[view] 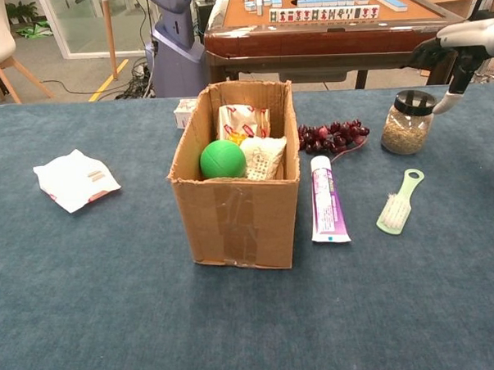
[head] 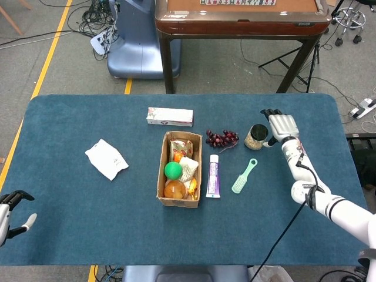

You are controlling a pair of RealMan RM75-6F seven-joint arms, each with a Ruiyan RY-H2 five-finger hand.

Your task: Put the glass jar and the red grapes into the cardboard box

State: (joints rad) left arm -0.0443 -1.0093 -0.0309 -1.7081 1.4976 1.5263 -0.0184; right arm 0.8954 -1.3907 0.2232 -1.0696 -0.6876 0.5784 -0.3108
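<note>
Left hand [head: 9,212] sits at the near left corner of the blue table [head: 82,229], fingers apart, holding nothing.

Cardboard box [view: 240,203] stands mid-table, open top, already holding a green ball [view: 222,159] and snack packets [view: 244,122]. A toothpaste tube [view: 327,202] lies flat just right of the box; a green brush [view: 399,200] lies further right. A white packet [view: 73,179] lies well to the left.

Red grapes [view: 331,136] rest on the table behind the tube, near the box's far right corner. Glass jar [view: 407,122] stands upright right of the grapes, black lid on.

Right hand [head: 281,126] hovers over and just beside the jar, fingers spread, nothing gripped; whether it touches the jar cannot be told.

A white carton [head: 170,116] lies beyond the box.
</note>
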